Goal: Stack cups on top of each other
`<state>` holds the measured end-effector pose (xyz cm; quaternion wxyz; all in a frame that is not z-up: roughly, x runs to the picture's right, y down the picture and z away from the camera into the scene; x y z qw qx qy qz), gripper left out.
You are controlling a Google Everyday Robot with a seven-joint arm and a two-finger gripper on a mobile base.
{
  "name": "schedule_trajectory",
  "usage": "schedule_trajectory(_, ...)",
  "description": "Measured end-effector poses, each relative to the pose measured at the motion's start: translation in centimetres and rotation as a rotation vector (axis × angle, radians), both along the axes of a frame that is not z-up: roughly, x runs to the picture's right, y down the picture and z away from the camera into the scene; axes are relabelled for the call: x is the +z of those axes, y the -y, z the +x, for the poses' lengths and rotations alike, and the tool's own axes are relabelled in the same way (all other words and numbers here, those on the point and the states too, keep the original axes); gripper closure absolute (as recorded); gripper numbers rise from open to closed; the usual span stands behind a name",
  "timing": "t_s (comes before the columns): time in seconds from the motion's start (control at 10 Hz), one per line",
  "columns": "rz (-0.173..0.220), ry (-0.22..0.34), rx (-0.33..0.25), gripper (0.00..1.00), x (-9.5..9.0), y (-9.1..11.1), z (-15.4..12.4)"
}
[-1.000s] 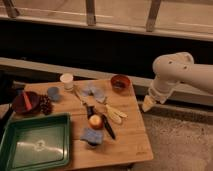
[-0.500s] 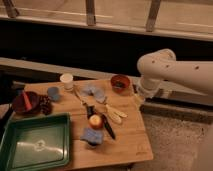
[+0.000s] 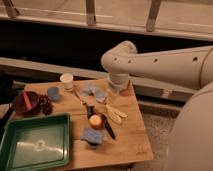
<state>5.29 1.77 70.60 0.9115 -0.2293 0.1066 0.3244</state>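
Hanging from the bent white arm (image 3: 150,62), the tool (image 3: 116,96) points down over the rear part of the counter (image 3: 132,142) nearest the arm. Its fingers stand apart with nothing visibly between them, so neither cup is in hand yet. The white cup (image 3: 66,80) stands upright well off to the tool's side, along the same rear edge, toward the end of the counter away from the arm. The blue-grey cup (image 3: 53,92) sits near it, a little farther from the tool and nearer the front, the two apart and not touching. Both appear mouth-up, but the dark cluster sits right against the blue-grey one, which should leave less room for the fingers to come down around it. By their shapes, I judge the shorter blue-grey one the likelier to be lifted and set into the taller tapered one. Between the tool and the cups lie flat blue sponge-like pieces (image 3: 92,91), just beside the tool, which would have to be crossed on the way over. Past the cups, a dark red dish (image 3: 24,102) and a dark cluster (image 3: 45,105) sit at the counter's far end. Toward the front from the tool lie pale yellow pieces (image 3: 115,114), an orange fruit (image 3: 96,121), a dark knife-like item (image 3: 106,129), another blue piece (image 3: 93,136) and, farthest off, a green tray (image 3: 35,145).
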Motion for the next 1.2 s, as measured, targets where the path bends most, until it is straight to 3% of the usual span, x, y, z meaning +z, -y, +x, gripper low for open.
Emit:
schedule_trajectory(0.3, 0.024, 0.073, -0.108, 0.36, -0.5, 1.3, -7.3)
schedule_trajectory(0.5, 0.021, 0.123, -0.148, 0.36, -0.4, 2.5, -12.9)
schedule_trajectory(0.6, 0.022, 0.138, -0.151, 0.36, -0.5, 2.7, -14.3)
schedule_trajectory(1.2, 0.014, 0.143, -0.133, 0.36, -0.4, 2.8, -14.0)
